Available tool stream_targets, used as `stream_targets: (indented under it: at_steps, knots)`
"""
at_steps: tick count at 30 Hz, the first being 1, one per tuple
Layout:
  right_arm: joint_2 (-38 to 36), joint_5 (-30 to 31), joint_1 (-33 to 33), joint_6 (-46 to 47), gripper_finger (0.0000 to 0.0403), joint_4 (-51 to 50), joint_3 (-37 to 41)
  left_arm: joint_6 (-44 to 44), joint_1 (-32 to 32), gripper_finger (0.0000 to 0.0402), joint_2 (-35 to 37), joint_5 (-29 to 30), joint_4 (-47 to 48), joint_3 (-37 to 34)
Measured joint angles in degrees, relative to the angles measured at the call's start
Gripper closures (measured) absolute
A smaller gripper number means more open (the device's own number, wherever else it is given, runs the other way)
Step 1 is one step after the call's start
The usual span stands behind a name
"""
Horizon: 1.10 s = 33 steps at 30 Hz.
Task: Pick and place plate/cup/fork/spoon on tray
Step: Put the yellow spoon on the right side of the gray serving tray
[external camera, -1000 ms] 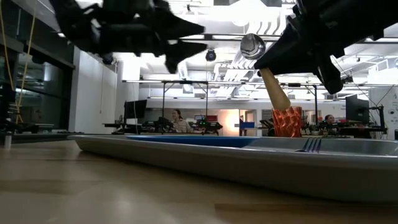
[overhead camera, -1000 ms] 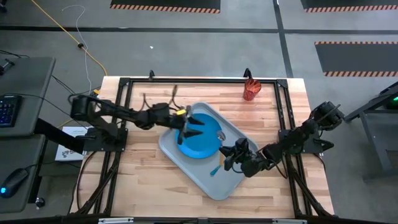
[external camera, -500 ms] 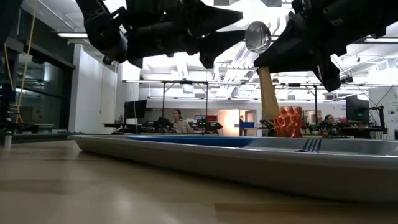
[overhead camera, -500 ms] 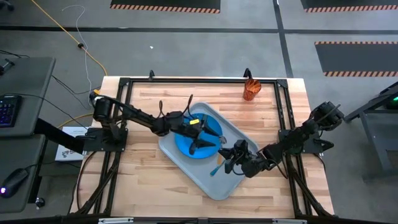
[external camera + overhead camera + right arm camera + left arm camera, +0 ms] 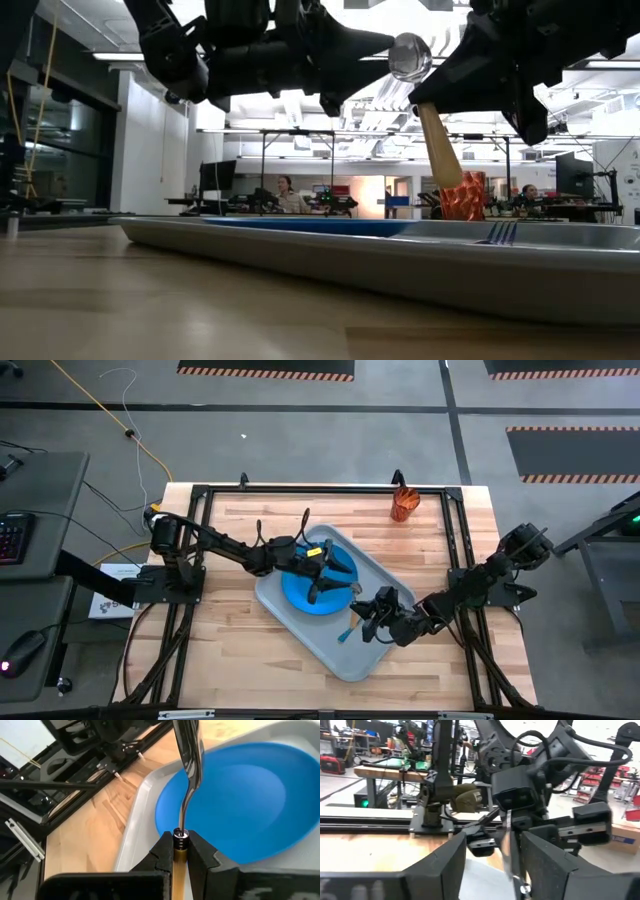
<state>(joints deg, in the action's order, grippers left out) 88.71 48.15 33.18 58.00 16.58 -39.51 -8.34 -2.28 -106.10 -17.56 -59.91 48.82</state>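
Now right claw (image 5: 181, 851) clamps spoon (image 5: 187, 765) over plate (image 5: 235, 800); left claw (image 5: 492, 865) open alongside.

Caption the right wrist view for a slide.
Right gripper holds the spoon by its handle above the blue plate on the tray.

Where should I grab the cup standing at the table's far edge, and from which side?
Take the cup across its side wall at mid-height, probably coming in level from the tray side. It stands upright and alone, so the jaws can straddle it. The left gripper, open over the plate, is free; the right gripper holds the spoon.
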Motion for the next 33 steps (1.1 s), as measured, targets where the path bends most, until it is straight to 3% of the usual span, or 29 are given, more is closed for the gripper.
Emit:
stream_targets:
  at_steps: [6, 12, 16, 21, 25, 33]
  knots:
    - [0.00, -2.39, -1.44, 0.00, 0.0393, 0.04, 0.00, 1.59, 1.50, 0.0296, 0.00, 1.18, 0.08, 0.00]
    - [0.00, -3.18, -1.70, -0.02, 0.0393, 0.02, 0.00, 3.04, 1.90, 0.0392, 0.00, 3.10, -0.20, 0.00]
    - [0.00, -3.59, -1.70, 0.48, 0.0380, 0.00, 0.00, 3.48, 1.44, 0.0398, 0.00, 3.25, -0.02, 0.00]
    - [-0.16, -3.74, -1.63, 0.18, 0.0321, -0.02, 0.00, 2.73, 0.22, 0.0400, 0.00, 1.14, 0.28, 0.04]
    - [-3.33, -7.51, -1.57, -0.26, 0.0279, -1.61, 0.00, -0.56, -1.51, 0.0400, 0.58, -2.35, 2.44, 0.03]
    - [-14.69, -4.81, 2.92, 3.28, 0.0256, -19.31, 0.00, -1.95, -2.28, 0.0401, 6.83, -7.23, 10.90, 0.08]
